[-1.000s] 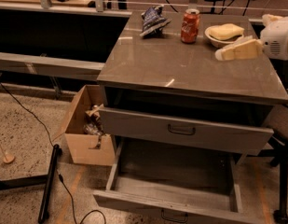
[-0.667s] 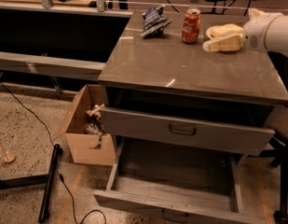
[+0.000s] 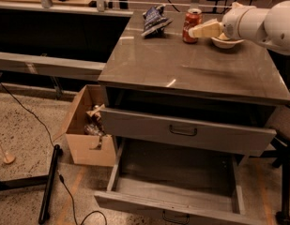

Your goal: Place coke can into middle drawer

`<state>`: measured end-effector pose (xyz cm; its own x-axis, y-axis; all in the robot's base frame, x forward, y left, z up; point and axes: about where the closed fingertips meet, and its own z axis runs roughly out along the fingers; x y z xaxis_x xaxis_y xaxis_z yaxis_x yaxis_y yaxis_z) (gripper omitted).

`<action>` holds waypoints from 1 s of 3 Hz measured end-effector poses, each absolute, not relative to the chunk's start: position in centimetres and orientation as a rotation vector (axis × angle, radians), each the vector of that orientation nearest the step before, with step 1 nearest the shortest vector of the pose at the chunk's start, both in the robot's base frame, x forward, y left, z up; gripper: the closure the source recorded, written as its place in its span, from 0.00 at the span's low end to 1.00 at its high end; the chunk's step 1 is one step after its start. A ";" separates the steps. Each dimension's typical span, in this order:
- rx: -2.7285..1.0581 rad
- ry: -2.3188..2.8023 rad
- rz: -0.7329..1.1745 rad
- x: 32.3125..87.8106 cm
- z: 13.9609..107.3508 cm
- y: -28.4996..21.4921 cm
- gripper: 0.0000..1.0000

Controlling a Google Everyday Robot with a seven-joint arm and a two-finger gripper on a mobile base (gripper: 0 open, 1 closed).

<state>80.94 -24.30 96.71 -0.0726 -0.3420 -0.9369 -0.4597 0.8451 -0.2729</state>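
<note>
Cream gripper (image 3: 196,31) is held over the far edge of the cabinet top (image 3: 182,67), its tip against the can (image 3: 192,22) at its 9 o'clock; it is open and empty. At its 3 o'clock a bowl (image 3: 227,43) is seen. Well below, at 6 o'clock, the open drawer (image 3: 177,192) is seen.

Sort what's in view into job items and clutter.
Job: coke can, on the cabinet top; middle drawer, pulled open; gripper, beside the can.
Clutter: snack bag, bowl, cardboard box, upper drawer.
</note>
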 end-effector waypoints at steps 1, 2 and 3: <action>-0.528 1.700 0.150 84.1 95.8 -23.3 0.00; -0.424 1.710 0.208 86.8 94.8 -22.1 0.00; -0.348 1.672 0.255 89.9 93.8 -20.9 0.00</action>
<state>89.92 -20.94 93.83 -0.1088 -0.0795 -0.9909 -0.3717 0.9277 -0.0336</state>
